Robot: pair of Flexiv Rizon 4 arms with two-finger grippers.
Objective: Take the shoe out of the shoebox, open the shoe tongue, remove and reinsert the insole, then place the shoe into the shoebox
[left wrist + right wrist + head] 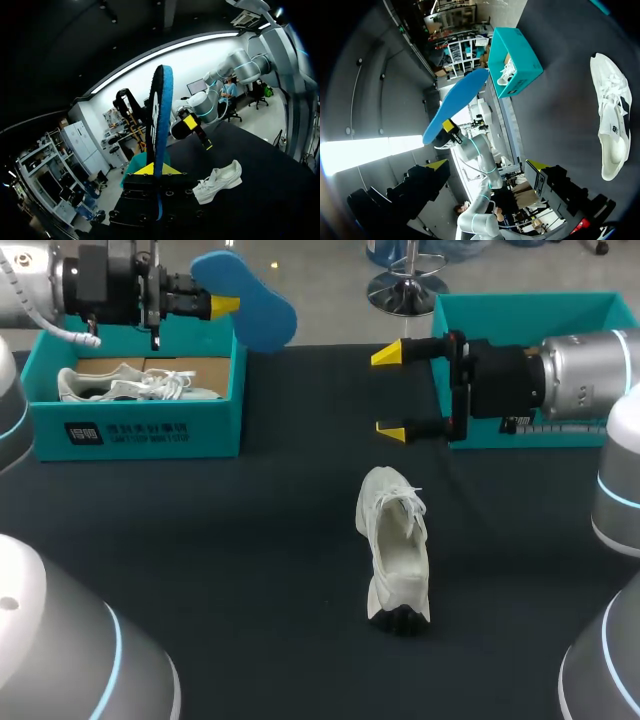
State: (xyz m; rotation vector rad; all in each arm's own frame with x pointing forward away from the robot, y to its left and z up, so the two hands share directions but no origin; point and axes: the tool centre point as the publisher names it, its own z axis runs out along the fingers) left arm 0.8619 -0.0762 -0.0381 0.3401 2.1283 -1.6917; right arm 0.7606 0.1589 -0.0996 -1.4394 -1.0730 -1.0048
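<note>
The white shoe (395,545) is left lying mid-counter (200,540), opening exposed. Its blue insole (245,300) is clamped in the left tool (224,306) and raised, presumably for reinsertion. The right tool (390,390) is spread apart, empty, beyond the shoe.

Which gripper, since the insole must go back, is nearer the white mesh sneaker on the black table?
Right. The right gripper hangs open beyond the sneaker; the left gripper, shut on the blue foam insole, is by the left teal shoebox.

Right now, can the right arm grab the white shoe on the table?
Probably yes. Its open tool hangs just beyond the shoe, empty, with nothing between them.
</note>
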